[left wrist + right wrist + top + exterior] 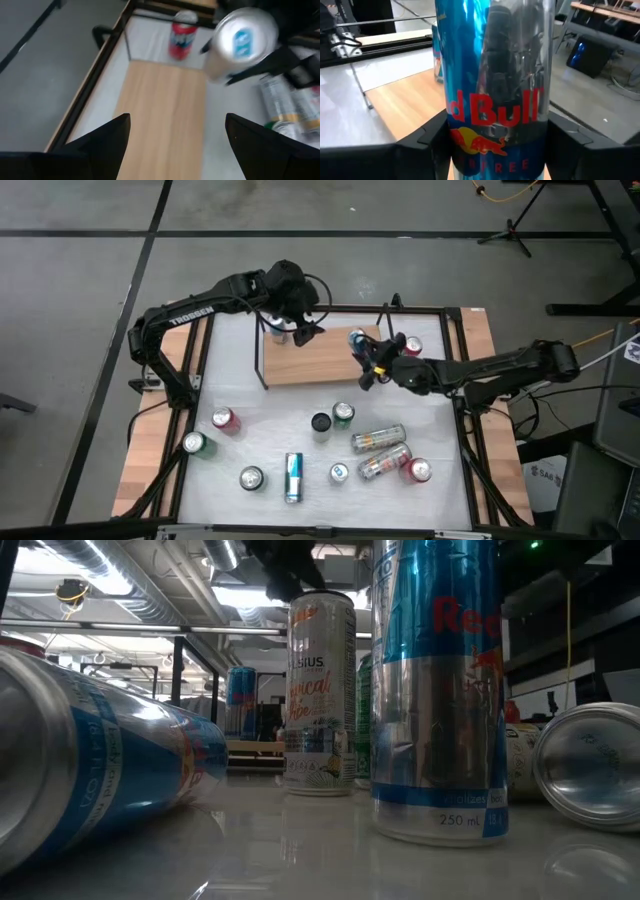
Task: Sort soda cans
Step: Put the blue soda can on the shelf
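My right gripper (366,362) reaches in from the table's right and is shut on a blue-and-silver can (495,75) at the right end of the wooden board (320,360). The can's silver top also shows in the left wrist view (243,37). My left gripper (177,145) is open and empty above the board's far left part (303,332). Another blue can (277,331) stands on the board's far left corner beside it. A red can (411,346) stands upright behind my right gripper. My right gripper pinches the blue-and-silver can's side wall (462,150) between its two fingers, low on the body. The fingers lie level and come from the table's right. The can stands upright in the hold; whether its base rests on the board is hidden.
Several cans stand or lie on the white near half of the table: red (225,420), green (194,443), silver (251,478), a lying blue one (293,477), black (320,424), green (343,415), two lying silver ones (380,450), red (417,470). A black frame (463,380) rims the table.
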### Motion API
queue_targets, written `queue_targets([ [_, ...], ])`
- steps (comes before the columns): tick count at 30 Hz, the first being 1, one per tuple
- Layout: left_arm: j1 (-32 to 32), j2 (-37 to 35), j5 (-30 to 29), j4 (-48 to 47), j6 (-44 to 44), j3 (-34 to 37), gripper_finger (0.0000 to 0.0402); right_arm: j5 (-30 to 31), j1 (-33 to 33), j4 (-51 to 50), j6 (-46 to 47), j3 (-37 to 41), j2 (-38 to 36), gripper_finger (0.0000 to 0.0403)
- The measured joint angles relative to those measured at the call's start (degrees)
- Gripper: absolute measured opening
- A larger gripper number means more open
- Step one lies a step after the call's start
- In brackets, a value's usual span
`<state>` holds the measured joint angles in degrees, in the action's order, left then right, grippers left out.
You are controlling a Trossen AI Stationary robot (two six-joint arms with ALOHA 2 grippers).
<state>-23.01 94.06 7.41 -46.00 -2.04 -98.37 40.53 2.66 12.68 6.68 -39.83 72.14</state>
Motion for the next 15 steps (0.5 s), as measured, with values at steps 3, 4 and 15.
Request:
queue_targets([
  [3, 0.87, 0.0, 0.21, 1.74, 0.0, 0.0, 0.0316, -0.16, -1.43, 4.49, -2.7, 0.0, 1.89, 0.0227],
  [4, 1.19, 0.0, 0.23, 2.36, 0.02, 0.0, 0.0316, -0.15, -1.88, 5.89, -3.27, 0.0, 2.5, 0.0227],
  [15, 5.63, 0.0, -5.02, 9.14, -0.02, 0.0, 0.0316, -0.56, -3.43, 14.0, -4.3, 0.0, 7.48, 0.0227],
])
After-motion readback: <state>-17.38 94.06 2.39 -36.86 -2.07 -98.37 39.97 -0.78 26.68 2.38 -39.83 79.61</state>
